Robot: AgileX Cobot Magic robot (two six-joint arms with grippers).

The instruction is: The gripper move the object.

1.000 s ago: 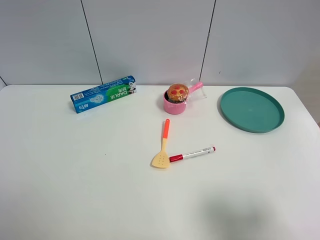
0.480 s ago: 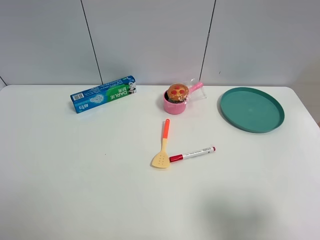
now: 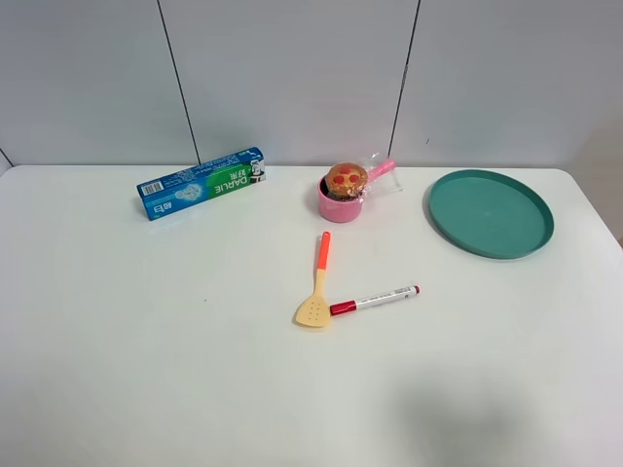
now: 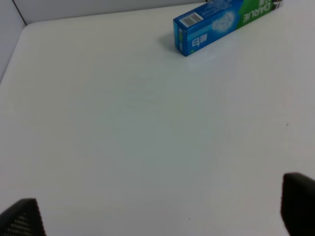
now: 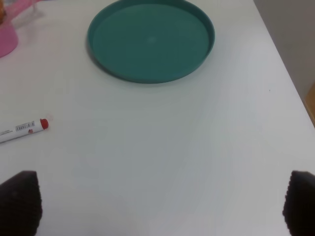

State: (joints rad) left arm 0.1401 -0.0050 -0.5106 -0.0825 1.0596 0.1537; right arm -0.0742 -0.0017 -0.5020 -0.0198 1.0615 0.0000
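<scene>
The wrapped orange-brown pastry with red spots (image 3: 347,179) sits in the pink saucepan (image 3: 340,202) at the back middle of the white table. Neither arm shows in the exterior high view. My left gripper (image 4: 157,216) is open and empty; its black fingertips (image 4: 22,219) stand wide apart over bare table near the toothpaste box. My right gripper (image 5: 160,206) is open and empty; its black fingertips (image 5: 19,199) stand wide apart over the table in front of the green plate. The saucepan's pink edge (image 5: 7,39) shows in the right wrist view.
A blue-green toothpaste box (image 3: 201,183) lies at the back left and shows in the left wrist view (image 4: 221,22). A teal plate (image 3: 492,212) lies at the back right, also in the right wrist view (image 5: 150,39). A small spatula (image 3: 317,282) and a red marker (image 3: 375,300) lie mid-table.
</scene>
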